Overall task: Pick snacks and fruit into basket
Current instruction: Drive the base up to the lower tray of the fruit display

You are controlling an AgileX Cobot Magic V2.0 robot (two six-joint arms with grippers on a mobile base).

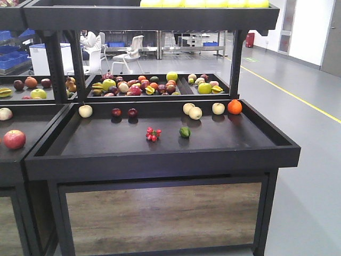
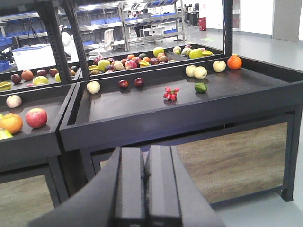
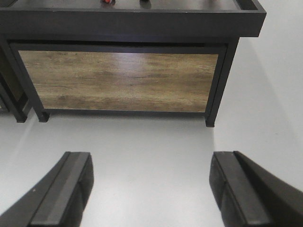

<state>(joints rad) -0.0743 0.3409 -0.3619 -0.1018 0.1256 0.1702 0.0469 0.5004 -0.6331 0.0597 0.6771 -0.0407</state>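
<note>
Loose fruit [image 1: 195, 113] dots the black tray [image 1: 106, 140] above grey floor [image 1: 314, 128] (left claw [image 2: 145, 158] closed, empty; right claw [image 3: 150, 161] spread wide, empty).

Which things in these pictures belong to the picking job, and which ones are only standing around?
For the job: orange, pale apples, small green fruit, red berry cluster, dark red fruits.
Standing around: white chair, blue crates, yellow floor line.
</note>
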